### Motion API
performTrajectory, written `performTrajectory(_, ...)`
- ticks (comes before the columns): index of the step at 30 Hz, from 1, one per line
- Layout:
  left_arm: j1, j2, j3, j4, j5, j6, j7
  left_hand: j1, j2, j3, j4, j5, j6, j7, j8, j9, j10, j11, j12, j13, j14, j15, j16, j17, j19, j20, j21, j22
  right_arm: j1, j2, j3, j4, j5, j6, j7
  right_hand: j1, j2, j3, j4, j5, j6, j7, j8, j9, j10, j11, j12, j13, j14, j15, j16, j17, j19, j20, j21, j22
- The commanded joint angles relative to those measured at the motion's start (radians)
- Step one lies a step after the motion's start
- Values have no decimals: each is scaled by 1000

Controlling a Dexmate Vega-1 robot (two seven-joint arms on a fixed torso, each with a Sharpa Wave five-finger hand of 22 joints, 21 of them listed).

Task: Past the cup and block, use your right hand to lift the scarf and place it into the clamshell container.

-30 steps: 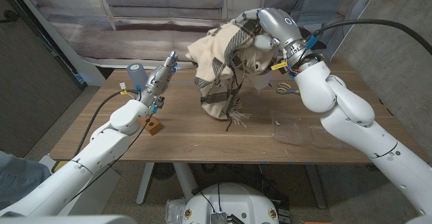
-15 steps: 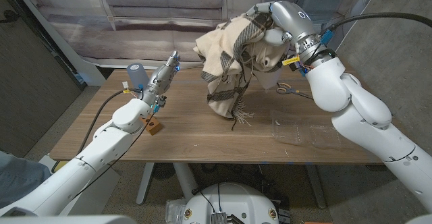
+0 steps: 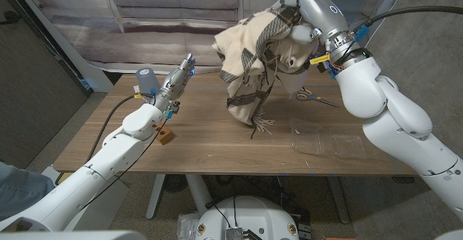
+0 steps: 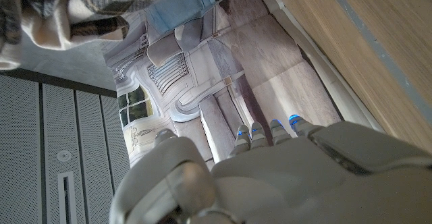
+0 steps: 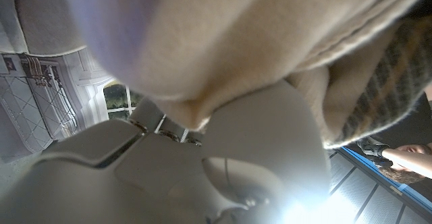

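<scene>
Gripping a cream scarf [image 3: 255,66] with dark plaid stripes, the right hand [image 3: 295,24] is raised high above the far middle of the wooden table [image 3: 217,142]. Its fingers are closed in the cloth, which bunches over the hand and hangs down in folds, the fringed end dangling just over the tabletop; whether the fringe touches the wood cannot be told. In the right wrist view the scarf [image 5: 283,55] covers the fingers. Below and to the right, a clear clamshell container [image 3: 329,142] lies open near the table's front edge, with scissors [image 3: 311,95] farther back. On the left side, the left hand [image 3: 176,84] is held above the table, fingers straight and close together, holding nothing. A blue cup [image 3: 145,81] stands just left of it, and a small wooden block [image 3: 166,135] sits nearer, beside the forearm.
</scene>
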Motion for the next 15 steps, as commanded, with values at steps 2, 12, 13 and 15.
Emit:
performTrajectory(2, -11, 3, 3, 10, -11, 4, -11, 11, 3, -8, 0, -6, -1, 0, -2, 5, -3, 3, 0, 4, 1, -1, -2, 2, -111, 0, 2, 5, -27, -6, 38, -42, -1, -45, 9, 86, 92, 5, 0, 8, 11, 0, 4, 4, 8, -1, -6, 4, 164, -149, 1, 2, -54, -114, 8, -4)
performTrajectory(12, -12, 7, 4, 4, -10, 12, -8, 12, 4, -9, 1, -6, 0, 1, -2, 5, -3, 4, -1, 4, 0, 0, -2, 2, -112, 0, 2, 5, -63, -4, 88, -67, 28, -59, 9, 84, 93, 4, 1, 9, 12, -1, 2, 4, 11, 1, -12, 11, 163, -148, 0, 2, -57, -114, 17, -8)
performTrajectory(13, -14, 8, 6, 4, -6, 14, -7, 12, 4, -9, 1, -6, 0, 1, -2, 5, -3, 4, -1, 4, 0, 0, -2, 2, -112, 0, 2, 5, -71, -3, 95, -71, 27, -61, 6, 84, 93, 4, 1, 9, 11, 0, 2, 4, 11, 0, -13, 12, 164, -149, 0, 1, -58, -114, 16, -10)
performTrajectory(15, -17, 5, 8, 8, -9, 12, -11, 12, 4, -10, 1, -6, -1, 1, -3, 5, -3, 4, 0, 4, 1, -1, -2, 2, -112, 0, 2, 5, -86, -3, 108, -80, 25, -64, 2, 84, 93, 4, 1, 9, 11, 0, 2, 5, 12, 0, -15, 11, 163, -149, 0, 2, -58, -114, 19, -10)
